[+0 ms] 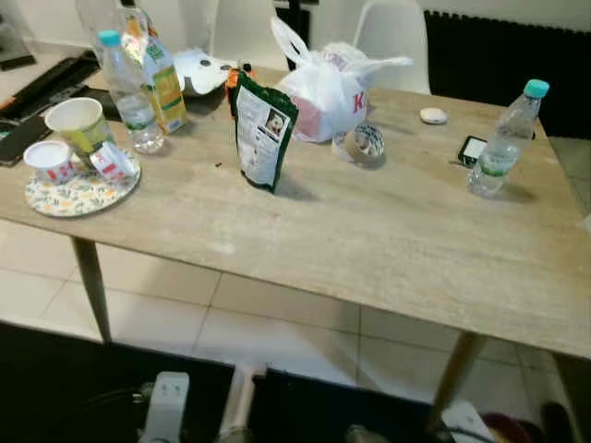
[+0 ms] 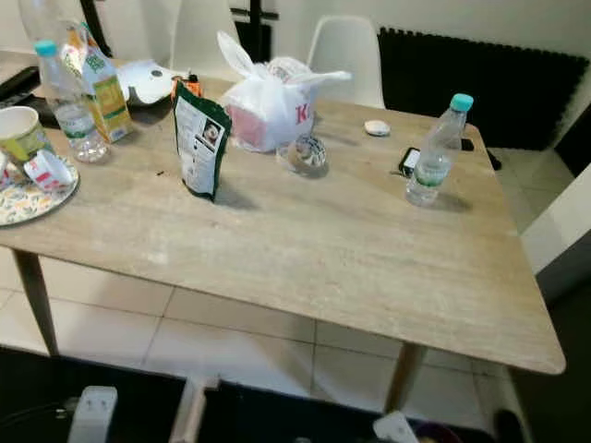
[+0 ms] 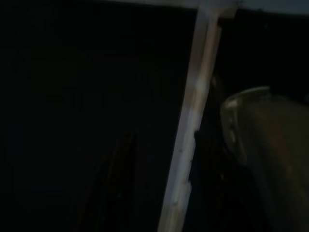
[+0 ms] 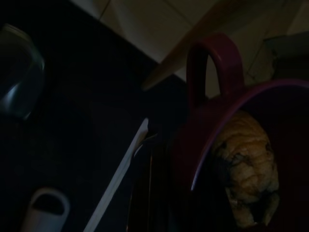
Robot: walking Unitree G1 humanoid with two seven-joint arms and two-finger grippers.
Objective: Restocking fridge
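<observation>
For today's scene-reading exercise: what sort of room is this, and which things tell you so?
Probably a home dining area or kitchen corner: a wooden table with white chairs behind it, groceries such as a juice carton and water bottles, and a tiled floor.

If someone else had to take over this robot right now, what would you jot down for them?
Both arms are moving below the table; their fingers cannot be made out in the dark wrist views.
On the table: green pouch upright near the middle, white bag behind it, tape roll beside the bag, water bottle on the right. On the left: second bottle, juice carton, and cups on a flowered plate.
A maroon basket shows by the right wrist.
Done: maroon basket with food picked up. Left: carrying the groceries to the fridge.
</observation>
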